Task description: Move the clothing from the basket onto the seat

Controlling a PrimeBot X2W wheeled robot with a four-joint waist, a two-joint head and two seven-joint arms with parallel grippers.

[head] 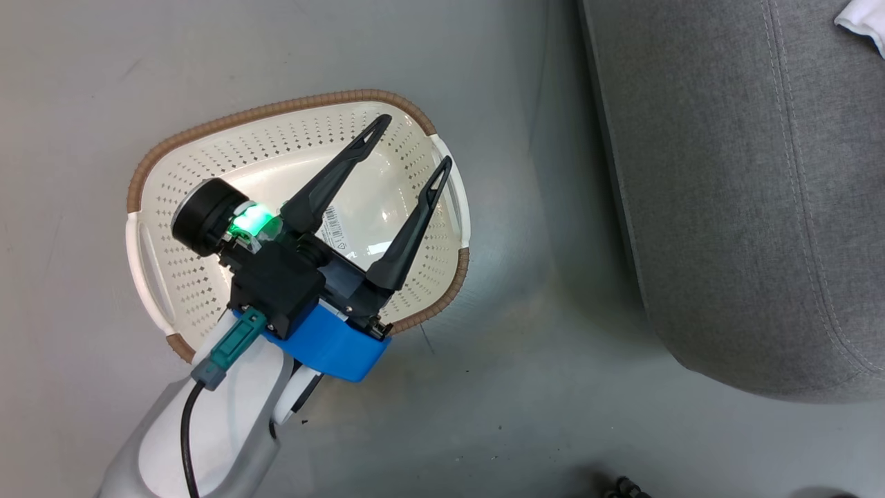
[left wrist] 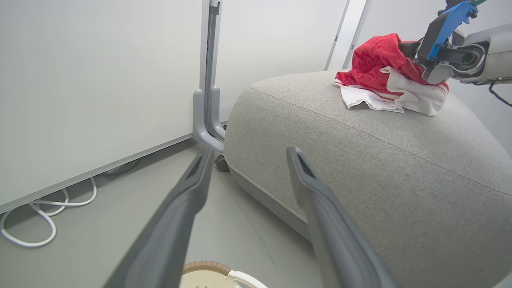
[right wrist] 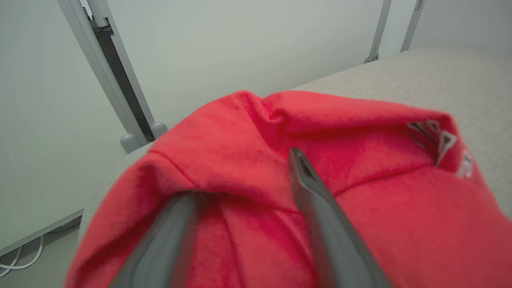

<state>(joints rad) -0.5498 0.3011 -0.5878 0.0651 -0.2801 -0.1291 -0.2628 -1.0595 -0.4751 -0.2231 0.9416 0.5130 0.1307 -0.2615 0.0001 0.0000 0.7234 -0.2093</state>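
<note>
While left gripper (head: 415, 142) hung: jaws wide, empty, above cream perforated plastic basket (head: 290, 111).
Right gripper (right wrist: 242, 174): jaws apart; red fabric clothing (right wrist: 240, 128) lay between, atop grey woven seat (right wrist: 400, 72).

Basket (head: 207, 159) sits on the floor (head: 553, 380), left of the seat (head: 747, 207), left gripper (head: 415, 142) above it. Up on the seat lies the clothing (left wrist: 372, 60), right gripper (right wrist: 244, 176) against it, wall panels (left wrist: 100, 80) behind.

Smooth grey floor (head: 83, 83). Pale wall panels (left wrist: 100, 72), grey metal post (left wrist: 208, 60) at eleven o'clock in the left wrist view. Looped white cable (left wrist: 53, 230) at eight o'clock, by the wall's foot.
</note>
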